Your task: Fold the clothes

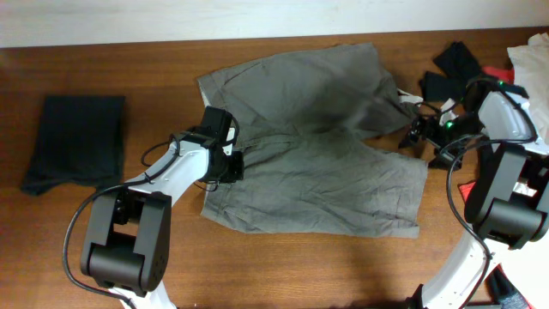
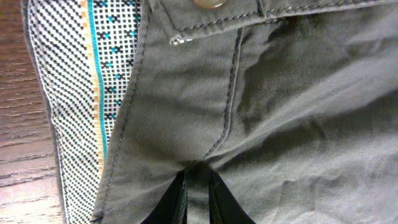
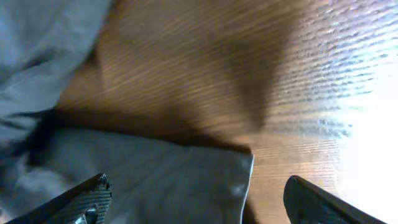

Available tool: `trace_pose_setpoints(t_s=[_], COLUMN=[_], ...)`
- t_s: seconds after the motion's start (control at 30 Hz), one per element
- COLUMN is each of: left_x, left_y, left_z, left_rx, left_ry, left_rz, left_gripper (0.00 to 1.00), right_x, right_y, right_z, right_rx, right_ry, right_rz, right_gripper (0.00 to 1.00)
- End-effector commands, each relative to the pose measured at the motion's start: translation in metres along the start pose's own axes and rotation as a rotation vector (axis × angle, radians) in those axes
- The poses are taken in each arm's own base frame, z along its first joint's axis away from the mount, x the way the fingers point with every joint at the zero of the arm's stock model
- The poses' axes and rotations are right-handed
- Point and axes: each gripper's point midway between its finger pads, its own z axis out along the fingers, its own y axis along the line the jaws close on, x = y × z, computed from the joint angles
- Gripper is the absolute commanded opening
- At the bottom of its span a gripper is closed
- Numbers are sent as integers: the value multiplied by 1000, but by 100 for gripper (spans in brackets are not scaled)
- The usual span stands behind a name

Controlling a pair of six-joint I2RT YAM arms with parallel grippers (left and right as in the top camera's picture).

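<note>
The clothes on the table are chiefly grey-khaki trousers (image 1: pixel 326 163), spread flat at the centre. My left gripper (image 1: pixel 230 163) sits at their waistband on the left side. In the left wrist view it (image 2: pixel 198 196) is shut on a pinched fold of the trousers (image 2: pixel 298 93), just below the fly, beside the patterned waistband lining (image 2: pixel 74 93) and a button (image 2: pixel 208 3). My right gripper (image 1: pixel 418 130) hovers at the trousers' right edge. In the right wrist view its jaws (image 3: pixel 202 202) stand wide open over a hem corner (image 3: pixel 186 180), holding nothing.
A folded black garment (image 1: pixel 73 142) lies at the far left. At the back right corner is a heap of black (image 1: pixel 450 69), red (image 1: pixel 497 75) and white (image 1: pixel 532 60) clothes. Bare wooden table (image 1: pixel 283 266) runs along the front.
</note>
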Motion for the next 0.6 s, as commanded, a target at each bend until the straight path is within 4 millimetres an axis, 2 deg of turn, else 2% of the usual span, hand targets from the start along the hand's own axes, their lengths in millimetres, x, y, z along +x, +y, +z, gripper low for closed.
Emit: trace_pose_setpoints(t_s=[0.0,0.03,0.1,0.13,0.2,0.23,0.43,0.57], left_x=[7,7,7,7,7,7,7,7], left_y=[1,1,1,1,1,1,1,1], left_z=[7,7,7,7,7,7,7,7], left_rx=[5,5,5,5,4,4,4,4], left_ry=[27,27,27,27,27,27,27,27], left_rz=[-13,-14,-14,-14,-14,-14,-14,-14], left_gripper=[14,14,13,13,13,13,14,13], right_x=[5,3,-1,-3,-8,-9,-13,-14], right_y=[0,1,7,14,26,30,30,9], right_z=[20,22,22,19,11,7,-19,-21], right_rx=[-27,-37,-73,-108,-173,-194,-180,-88], right_ry=[23,13,0,-7,-22,-27,-41,-41], right_rz=[35,30,19,0,-39,-44,-127,-121], right_gripper=[85,77,51,33,8,4,4,4])
